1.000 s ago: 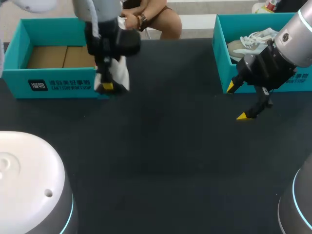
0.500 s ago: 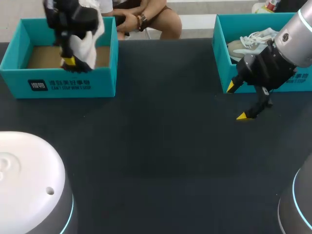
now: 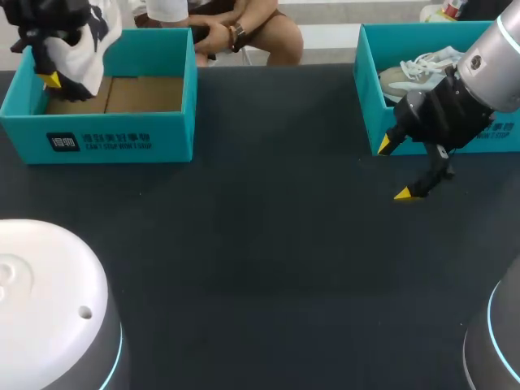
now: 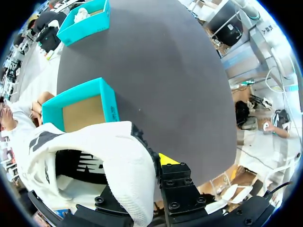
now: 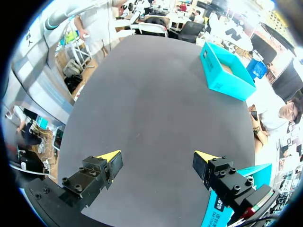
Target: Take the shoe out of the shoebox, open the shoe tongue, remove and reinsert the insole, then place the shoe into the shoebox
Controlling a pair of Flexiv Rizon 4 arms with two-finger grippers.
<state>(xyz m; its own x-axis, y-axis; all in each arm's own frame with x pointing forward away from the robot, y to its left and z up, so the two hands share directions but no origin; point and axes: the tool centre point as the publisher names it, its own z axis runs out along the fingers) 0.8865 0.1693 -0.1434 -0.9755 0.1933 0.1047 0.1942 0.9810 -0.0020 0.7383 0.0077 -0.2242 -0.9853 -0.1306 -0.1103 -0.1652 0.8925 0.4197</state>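
On the near half of the table (image 3: 260,260): bare dark top, nothing lying on it. The white left arm base (image 3: 49,301) and grey right arm base (image 3: 497,341) sit at the near corners.

Mid-depth, right side: right gripper (image 3: 394,170) hangs just in front of the right shoebox (image 3: 370,97), with one yellow tip near the box's front corner and the other lower, toward the table. Its fingers are spread wide and hold nothing. The right wrist view confirms it, showing only tabletop between the two tips.

Inside the right shoebox is a second shoe (image 3: 410,71), pale with white laces, lying at the left end.

Far left: left shoebox (image 3: 122,138), teal, lidless, brown cardboard floor bare. The left gripper (image 3: 55,75) is up over the box's left end with the shoe (image 3: 85,45) clamped in it. The shoe is white with black patches and hangs in the air, overlapping the left wall and far corner from the head view. Can't tell whether it touches the rim.

In the left wrist view the shoe fills the space between the fingers. One yellow tip shows beside the shoe and the other is hidden behind it. The box lies ahead of the shoe.
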